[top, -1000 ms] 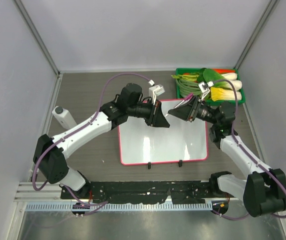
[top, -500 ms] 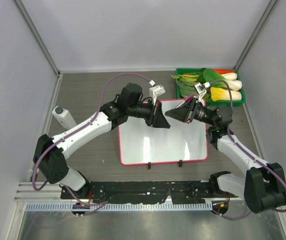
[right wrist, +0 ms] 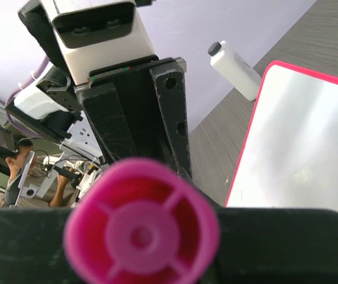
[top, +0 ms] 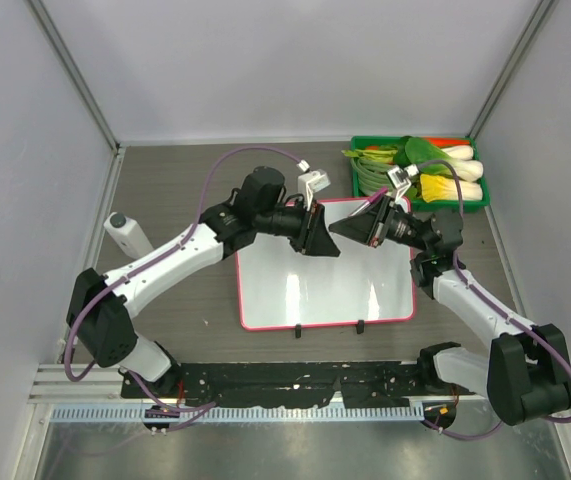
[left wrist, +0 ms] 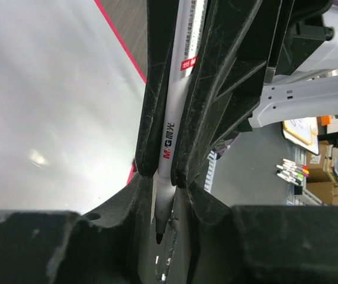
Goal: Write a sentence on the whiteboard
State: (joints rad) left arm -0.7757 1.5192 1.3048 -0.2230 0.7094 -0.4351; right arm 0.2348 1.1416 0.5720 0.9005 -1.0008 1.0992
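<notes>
- Top external view: the whiteboard point(top: 325, 290) lies flat on the desk point(top: 175, 190), under both sets of fingers, its two black clips point(top: 297, 328) on the near long edge.
- The left fingers point(top: 315, 238) and the right fingers point(top: 357, 228) meet tip to tip above the board's far edge, near its middle.
- Left wrist view: the right fingers point(left wrist: 216, 89) are narrow, clamped on a white marker pen point(left wrist: 171, 124) that runs along the slot between them. Its dark tapered end points out past their tips.
- Left of those fingers the board point(left wrist: 50, 106) shows glossy white with a patch of glare, and its pink-red frame runs slantwise beside them.
- Right wrist view: the right fingers point(right wrist: 287, 248) sit close on either side of a pink cap point(right wrist: 142, 231), seen end-on, and appear to hold it.
- Just beyond the cap stand the left arm's black fingers point(right wrist: 169, 118). To the right of them lies a corner of the board point(right wrist: 299, 148).
- A green tray point(top: 356, 185) of vegetables sits on the desk just behind the right fingers.
- A white cylinder point(top: 125, 235) lies well to the left of the left fingers.
</notes>
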